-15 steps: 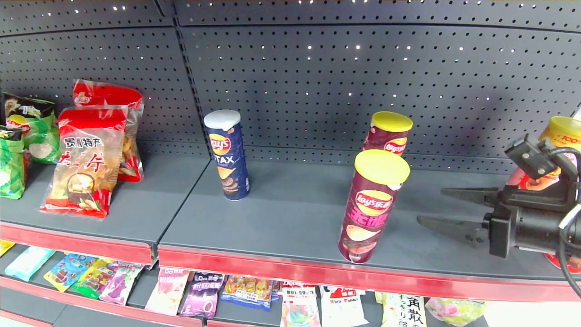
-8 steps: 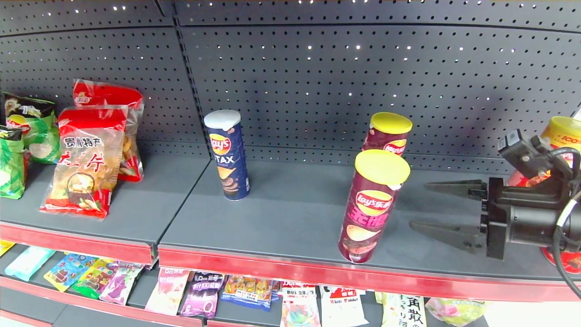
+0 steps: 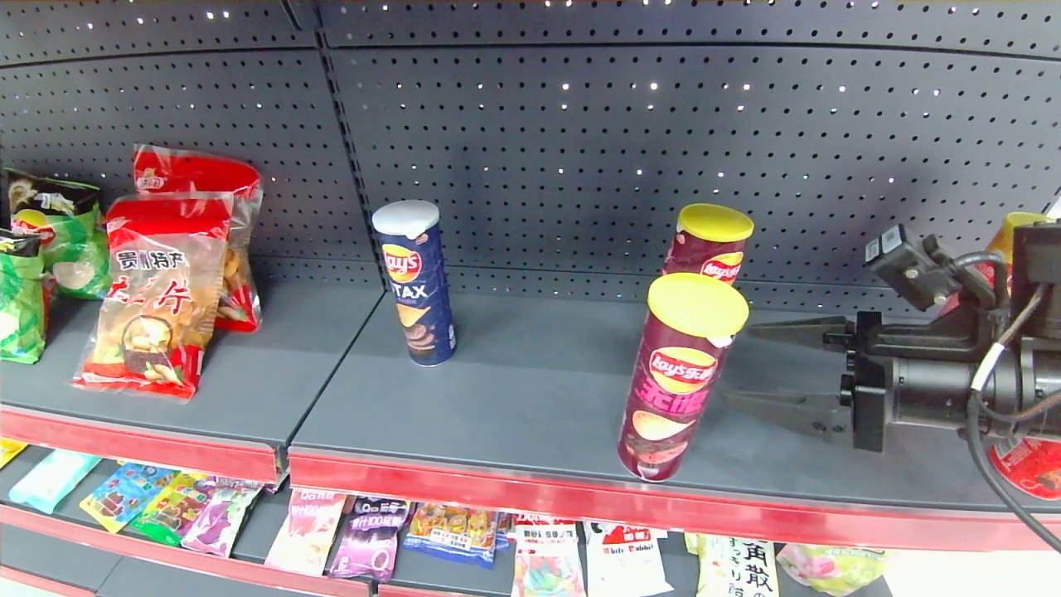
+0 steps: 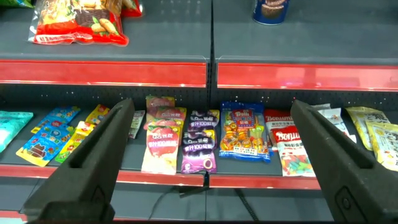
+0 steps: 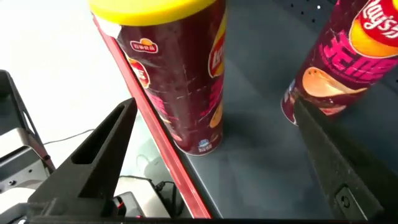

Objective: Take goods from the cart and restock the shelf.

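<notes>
Two maroon chip cans with yellow lids stand on the grey shelf (image 3: 514, 398). The front can (image 3: 680, 377) is near the red shelf edge and the rear can (image 3: 710, 240) is by the pegboard. My right gripper (image 3: 740, 365) is open and level, its tips just right of the front can with nothing between them. In the right wrist view the front can (image 5: 180, 81) stands ahead between the open fingers (image 5: 93, 162), and the rear can (image 5: 348, 56) is off to one side. My left gripper (image 4: 211, 104) hangs open and empty before the lower shelf.
A blue chip can (image 3: 414, 282) stands left of centre. Red snack bags (image 3: 157, 290) and green bags (image 3: 33, 265) fill the shelf's left section. A red and yellow can (image 3: 1015, 236) is partly hidden behind my right arm. Candy packets (image 4: 199, 140) lie on the lower shelf.
My right gripper has moved left along the shelf, staying open, and its tips are now close to the front maroon can. The cans have not moved.
</notes>
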### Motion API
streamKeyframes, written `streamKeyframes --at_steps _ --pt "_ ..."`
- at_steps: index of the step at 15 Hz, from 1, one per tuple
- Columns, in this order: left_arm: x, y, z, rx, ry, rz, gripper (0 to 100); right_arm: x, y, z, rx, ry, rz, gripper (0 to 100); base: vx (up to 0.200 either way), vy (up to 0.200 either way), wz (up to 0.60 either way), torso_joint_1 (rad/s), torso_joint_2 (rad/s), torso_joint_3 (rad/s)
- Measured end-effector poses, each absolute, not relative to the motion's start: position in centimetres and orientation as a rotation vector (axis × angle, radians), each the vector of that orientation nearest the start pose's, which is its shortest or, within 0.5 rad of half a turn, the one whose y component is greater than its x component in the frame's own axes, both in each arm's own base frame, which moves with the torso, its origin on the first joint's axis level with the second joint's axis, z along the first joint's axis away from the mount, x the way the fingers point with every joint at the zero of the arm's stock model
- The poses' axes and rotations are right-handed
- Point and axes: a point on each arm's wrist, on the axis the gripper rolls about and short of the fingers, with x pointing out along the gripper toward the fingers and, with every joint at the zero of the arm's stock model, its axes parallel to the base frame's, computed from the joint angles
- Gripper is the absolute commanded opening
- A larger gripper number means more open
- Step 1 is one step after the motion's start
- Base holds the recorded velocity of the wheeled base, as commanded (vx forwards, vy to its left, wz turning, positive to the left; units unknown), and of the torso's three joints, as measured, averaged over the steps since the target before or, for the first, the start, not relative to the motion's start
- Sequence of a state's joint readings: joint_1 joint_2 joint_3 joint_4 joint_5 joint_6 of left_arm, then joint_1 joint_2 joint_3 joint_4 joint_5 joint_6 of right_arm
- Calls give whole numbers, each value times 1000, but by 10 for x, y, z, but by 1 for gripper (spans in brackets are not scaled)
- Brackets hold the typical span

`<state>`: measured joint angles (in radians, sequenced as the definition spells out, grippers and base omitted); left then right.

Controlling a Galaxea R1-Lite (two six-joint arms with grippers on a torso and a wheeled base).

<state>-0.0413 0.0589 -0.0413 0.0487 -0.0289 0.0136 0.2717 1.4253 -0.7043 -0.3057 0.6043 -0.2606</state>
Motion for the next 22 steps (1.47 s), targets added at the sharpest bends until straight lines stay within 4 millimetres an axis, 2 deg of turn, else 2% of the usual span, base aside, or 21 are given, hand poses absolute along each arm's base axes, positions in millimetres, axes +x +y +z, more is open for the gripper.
streamKeyframes --at_steps 12,16,22 --pt "-21 0 83 14 65 -71 100 217 89 198 -177 309 981 100 0 0 0 0 0 0" --pt "-21 0 83 14 65 -71 100 224 95 202 -182 295 993 100 0 0 0 0 0 0" --pt "-21 0 83 14 65 -71 100 231 105 198 -185 311 1018 100 0 0 0 0 0 0"
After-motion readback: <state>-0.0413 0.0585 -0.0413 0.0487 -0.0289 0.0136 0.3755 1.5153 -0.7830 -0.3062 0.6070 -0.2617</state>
